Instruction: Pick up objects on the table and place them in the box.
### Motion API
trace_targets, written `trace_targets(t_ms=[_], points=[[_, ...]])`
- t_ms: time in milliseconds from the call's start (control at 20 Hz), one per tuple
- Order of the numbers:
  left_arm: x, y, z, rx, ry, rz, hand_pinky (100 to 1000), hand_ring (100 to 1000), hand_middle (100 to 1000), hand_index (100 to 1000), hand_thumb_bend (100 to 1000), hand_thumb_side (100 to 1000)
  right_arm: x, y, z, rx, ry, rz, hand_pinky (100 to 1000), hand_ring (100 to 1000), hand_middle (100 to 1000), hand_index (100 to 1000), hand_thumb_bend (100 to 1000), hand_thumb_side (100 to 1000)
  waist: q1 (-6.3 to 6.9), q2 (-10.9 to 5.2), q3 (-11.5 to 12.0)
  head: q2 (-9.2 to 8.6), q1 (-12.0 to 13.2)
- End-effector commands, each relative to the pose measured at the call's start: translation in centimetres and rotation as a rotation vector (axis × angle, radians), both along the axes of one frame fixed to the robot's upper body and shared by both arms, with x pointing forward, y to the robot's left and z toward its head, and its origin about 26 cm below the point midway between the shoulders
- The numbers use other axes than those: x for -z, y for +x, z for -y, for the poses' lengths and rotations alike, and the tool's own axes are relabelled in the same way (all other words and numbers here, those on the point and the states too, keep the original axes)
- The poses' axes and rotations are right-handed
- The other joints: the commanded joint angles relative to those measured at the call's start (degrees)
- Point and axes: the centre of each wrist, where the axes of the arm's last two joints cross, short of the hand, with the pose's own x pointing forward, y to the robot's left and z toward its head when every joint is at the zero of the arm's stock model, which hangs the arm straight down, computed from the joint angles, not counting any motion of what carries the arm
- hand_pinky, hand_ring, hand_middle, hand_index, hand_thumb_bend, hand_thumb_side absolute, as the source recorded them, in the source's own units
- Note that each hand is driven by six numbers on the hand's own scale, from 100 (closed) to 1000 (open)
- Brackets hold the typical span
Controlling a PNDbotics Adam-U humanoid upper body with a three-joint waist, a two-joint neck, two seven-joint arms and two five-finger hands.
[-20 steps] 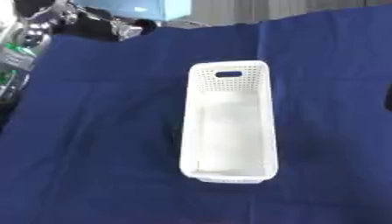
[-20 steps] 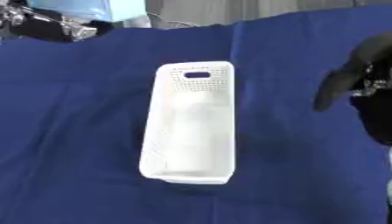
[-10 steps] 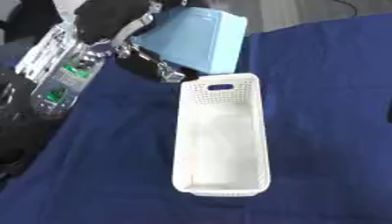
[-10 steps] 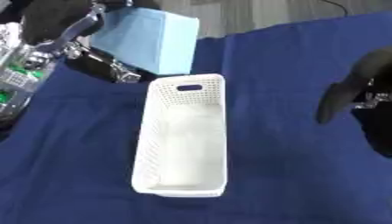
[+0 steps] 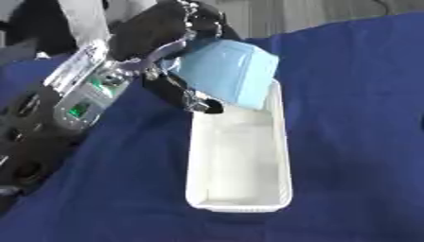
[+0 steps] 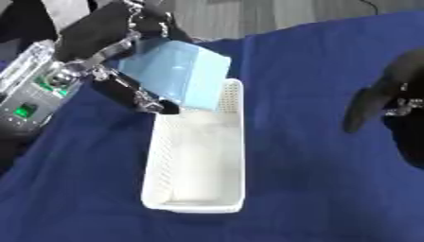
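My left hand (image 5: 170, 35) is shut on a light blue box-shaped pack (image 5: 228, 73) and holds it tilted over the far end of the long white perforated box (image 5: 240, 160). The pack's lower edge hangs just above the box's far rim. The box lies lengthwise on the blue cloth and looks empty inside. At the right edge of the right eye view my right hand (image 6: 377, 97) hovers above the cloth, dark and blurred, holding nothing that I can see.
A blue cloth (image 5: 356, 118) covers the whole table. My left forearm (image 5: 75, 101), with silver parts and green lights, crosses the left side of the view. Grey floor shows past the far edge.
My left hand has carried the blue pack down and right, from beyond the box's far end to over its far rim. The camera has shifted too. The right hand stays at the right.
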Motion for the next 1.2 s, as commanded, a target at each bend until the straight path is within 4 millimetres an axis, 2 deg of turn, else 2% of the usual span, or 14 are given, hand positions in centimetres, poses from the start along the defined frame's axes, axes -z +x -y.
trace_targets(t_ms=[50, 100, 150, 200, 250, 300, 350, 400, 450, 500, 550, 600, 650, 1200], points=[[-0.4, 0.1, 0.0, 0.011, 0.002, -0.011, 100, 133, 113, 242, 473, 100, -0.7, -0.1, 0.1, 0.006, 0.006, 0.034, 589, 686, 797, 863, 100, 792, -0.42, -0.89, 0.15, 0.54, 0.34], [-0.2, 0.2, 0.0, 0.016, 0.008, -0.023, 100, 226, 226, 347, 429, 100, -0.7, -0.1, 0.1, 0.008, 0.008, 0.035, 589, 685, 796, 862, 100, 792, -0.42, -0.88, 0.13, 0.63, 0.26], [0.0, 0.3, 0.1, 0.024, 0.010, -0.037, 100, 236, 240, 360, 423, 100, -0.7, -0.1, 0.1, 0.009, 0.010, 0.035, 589, 685, 796, 862, 100, 792, -0.42, -0.88, 0.12, 0.68, 0.24], [0.2, 0.3, 0.1, 0.032, 0.007, -0.049, 100, 295, 327, 454, 376, 240, -0.8, -0.1, 0.1, 0.010, 0.011, 0.035, 589, 686, 796, 862, 100, 792, -0.43, -0.87, 0.13, 0.71, 0.20], [0.3, 0.4, 0.1, 0.041, -0.003, -0.060, 100, 290, 317, 444, 380, 215, -0.8, -0.1, 0.1, 0.011, 0.011, 0.036, 589, 686, 796, 862, 100, 792, -0.43, -0.87, 0.15, 0.74, 0.16], [0.3, 0.5, 0.1, 0.048, -0.011, -0.069, 153, 375, 423, 544, 373, 500, -0.7, -0.1, 0.1, 0.012, 0.011, 0.036, 589, 686, 797, 863, 100, 793, -0.43, -0.86, 0.17, 0.77, 0.13], [0.4, 0.5, 0.0, 0.055, -0.022, -0.078, 128, 360, 409, 533, 370, 467, -0.7, -0.1, 0.1, 0.012, 0.011, 0.036, 589, 686, 796, 862, 100, 793, -0.43, -0.86, 0.19, 0.80, 0.10], [0.4, 0.6, 0.0, 0.059, -0.028, -0.085, 285, 461, 494, 608, 407, 643, -0.7, -0.1, 0.1, 0.013, 0.010, 0.036, 590, 686, 797, 863, 100, 793, -0.42, -0.86, 0.20, 0.80, 0.05], [0.4, 0.6, 0.0, 0.061, -0.028, -0.092, 270, 452, 485, 599, 404, 602, -0.7, -0.1, 0.1, 0.013, 0.010, 0.036, 590, 686, 797, 863, 100, 794, -0.42, -0.86, 0.20, 0.80, -0.05], [0.4, 0.7, -0.1, 0.062, -0.021, -0.097, 437, 567, 593, 707, 458, 764, -0.7, -0.1, 0.1, 0.013, 0.010, 0.036, 590, 687, 797, 863, 100, 793, -0.41, -0.86, 0.19, 0.81, -0.15], [0.5, 0.7, -0.1, 0.060, -0.002, -0.105, 424, 557, 583, 698, 455, 754, -0.7, -0.1, 0.1, 0.013, 0.009, 0.036, 590, 687, 797, 863, 100, 793, -0.40, -0.87, 0.18, 0.84, -0.28], [0.5, 0.8, -0.1, 0.059, 0.011, -0.113, 500, 625, 656, 767, 489, 824, -0.7, -0.1, 0.1, 0.013, 0.009, 0.036, 590, 687, 797, 863, 100, 793, -0.39, -0.87, 0.17, 0.87, -0.38], [0.6, 0.9, -0.2, 0.055, 0.027, -0.121, 507, 631, 670, 787, 495, 843, -0.7, -0.1, 0.1, 0.013, 0.009, 0.036, 590, 687, 797, 863, 100, 793, -0.39, -0.87, 0.17, 0.89, -0.50], [0.9, 1.2, -1.5, 0.004, 0.073, -0.139, 533, 653, 696, 801, 611, 880, -0.7, -0.1, 0.2, 0.018, 0.007, 0.035, 590, 689, 797, 864, 100, 794, -0.43, -0.83, 0.51, 1.21, -1.17]])
